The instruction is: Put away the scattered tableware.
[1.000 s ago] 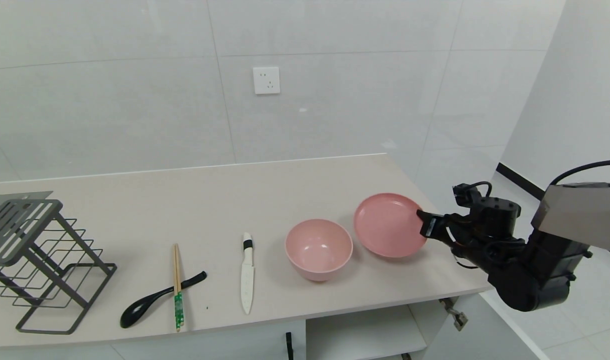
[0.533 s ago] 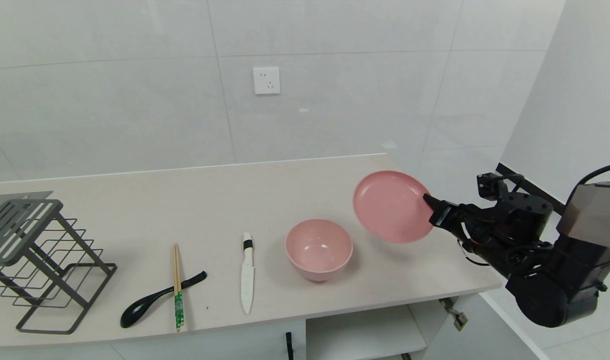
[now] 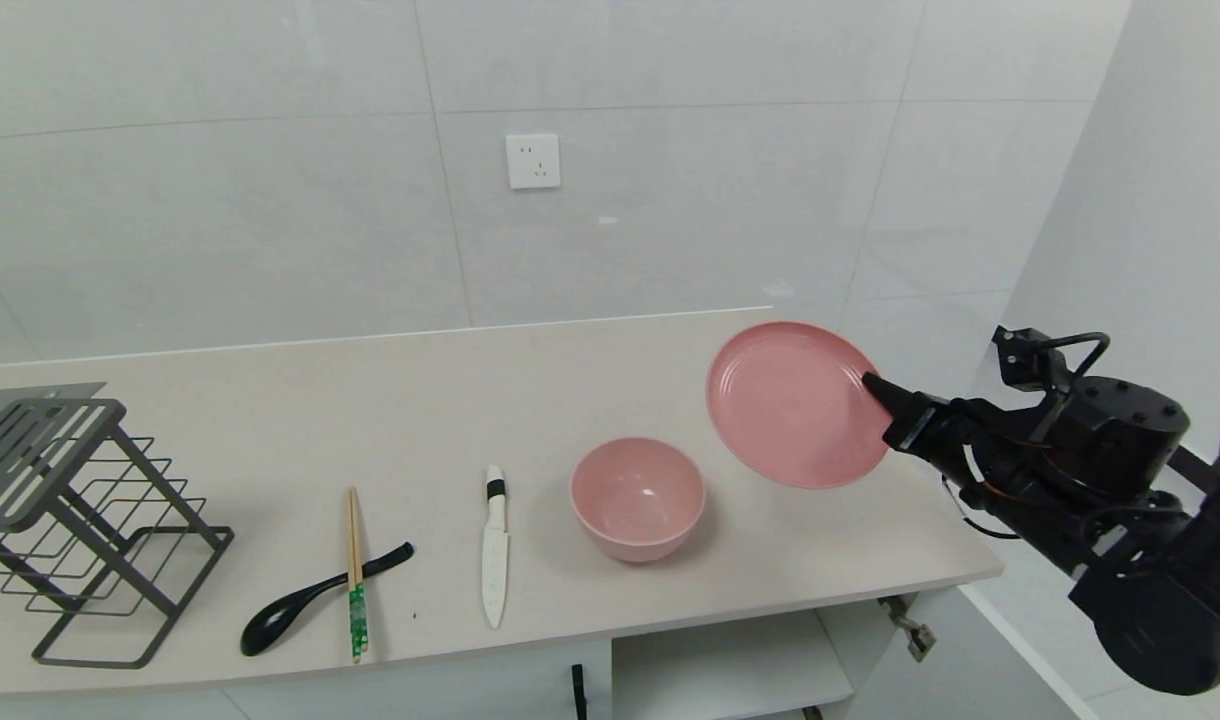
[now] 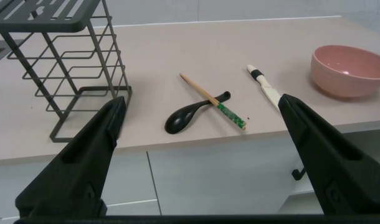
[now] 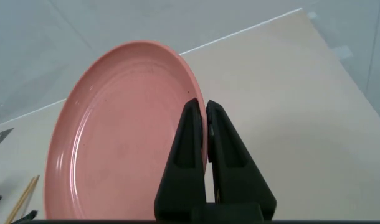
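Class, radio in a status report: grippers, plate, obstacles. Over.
Right gripper shut on pink plate, tilted, above counter. Left gripper open, empty. Bowl and knife lie between plate and rack.

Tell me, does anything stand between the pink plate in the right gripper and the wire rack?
Yes. The pink bowl, white knife, chopsticks and black spoon lie on the counter between plate and rack. Held above the counter, the plate could probably pass over them.

My head camera looks down across the whole worktop (image 3: 530, 380). Left wrist camera sees it low from the front, sharing the bowl (image 4: 351, 70); right wrist sits close against the plate (image 5: 118, 137).
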### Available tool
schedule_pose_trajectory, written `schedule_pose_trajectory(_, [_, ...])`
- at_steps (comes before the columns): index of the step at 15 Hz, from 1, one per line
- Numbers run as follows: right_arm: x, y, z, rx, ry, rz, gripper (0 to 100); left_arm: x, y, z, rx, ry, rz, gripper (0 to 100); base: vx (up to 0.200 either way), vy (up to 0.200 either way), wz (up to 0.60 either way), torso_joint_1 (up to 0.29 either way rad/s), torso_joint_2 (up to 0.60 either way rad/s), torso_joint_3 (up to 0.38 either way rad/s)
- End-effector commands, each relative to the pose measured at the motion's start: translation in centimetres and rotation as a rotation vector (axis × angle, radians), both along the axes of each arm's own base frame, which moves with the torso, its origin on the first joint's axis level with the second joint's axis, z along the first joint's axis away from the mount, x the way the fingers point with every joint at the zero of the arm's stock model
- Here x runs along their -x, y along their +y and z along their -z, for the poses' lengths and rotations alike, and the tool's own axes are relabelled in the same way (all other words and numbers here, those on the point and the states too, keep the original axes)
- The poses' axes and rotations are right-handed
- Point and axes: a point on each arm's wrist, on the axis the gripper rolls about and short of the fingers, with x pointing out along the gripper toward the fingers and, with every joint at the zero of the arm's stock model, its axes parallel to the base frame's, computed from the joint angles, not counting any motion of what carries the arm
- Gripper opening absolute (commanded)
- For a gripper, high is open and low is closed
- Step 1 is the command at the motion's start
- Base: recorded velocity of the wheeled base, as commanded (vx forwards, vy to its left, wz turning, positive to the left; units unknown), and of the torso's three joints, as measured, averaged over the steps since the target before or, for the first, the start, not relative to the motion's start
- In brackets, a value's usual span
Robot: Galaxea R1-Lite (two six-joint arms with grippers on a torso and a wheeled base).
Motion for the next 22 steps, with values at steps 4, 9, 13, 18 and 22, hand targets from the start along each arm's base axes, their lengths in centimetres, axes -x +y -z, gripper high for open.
schedule_pose_trajectory(4, [5.7,0.4,-2.5,0.062,-0.052,-0.073,0,0.0,0.0,0.0,0.000,0.000,0.000,100,0.000,0.000,0.00,0.000,0.00,0.000])
schedule_pose_trajectory(9, [10.3,-1.2,-3.7,0.098,-0.090,-0.075,0,0.0,0.0,0.0,0.000,0.000,0.000,100,0.000,0.000,0.00,0.000,0.00,0.000])
schedule_pose_trajectory(13, [12.5,-2.0,-4.5,0.088,-0.125,-0.071,0,0.0,0.0,0.0,0.000,0.000,0.000,100,0.000,0.000,0.00,0.000,0.00,0.000])
schedule_pose_trajectory(18, [12.8,-2.0,-4.4,0.090,-0.112,-0.077,0,0.0,0.0,0.0,0.000,0.000,0.000,100,0.000,0.000,0.00,0.000,0.00,0.000])
schedule_pose_trajectory(22, [13.3,-2.2,-5.1,0.074,-0.146,-0.073,0,0.0,0.0,0.0,0.000,0.000,0.000,100,0.000,0.000,0.00,0.000,0.00,0.000])
